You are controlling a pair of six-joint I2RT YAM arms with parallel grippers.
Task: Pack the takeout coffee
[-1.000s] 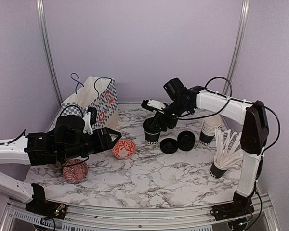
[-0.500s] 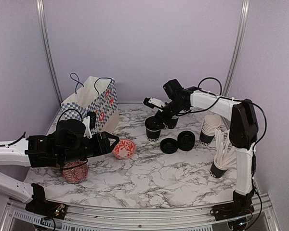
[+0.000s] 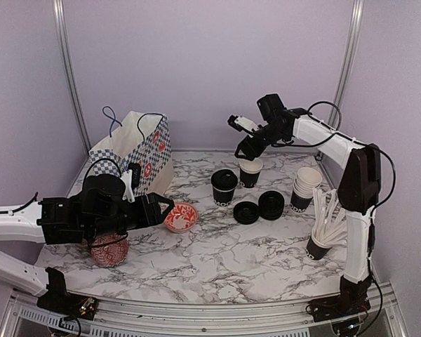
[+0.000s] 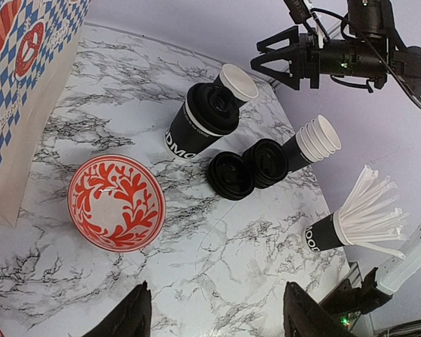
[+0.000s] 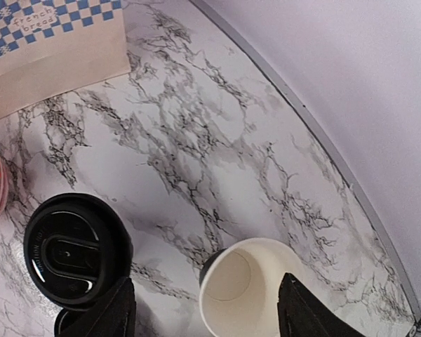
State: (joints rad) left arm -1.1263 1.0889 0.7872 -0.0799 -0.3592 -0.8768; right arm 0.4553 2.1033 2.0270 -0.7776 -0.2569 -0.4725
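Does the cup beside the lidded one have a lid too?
No, the open cup shows its bare cream inside; only the lidded cup is covered.

Hidden / cropped
Left arm (image 3: 70, 217) is covering pt of red bowl (image 3: 111, 254); fingers of left gripper (image 4: 217, 291) are running off btm edge.

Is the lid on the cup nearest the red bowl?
On: a black lid caps the cup, hiding its inside.
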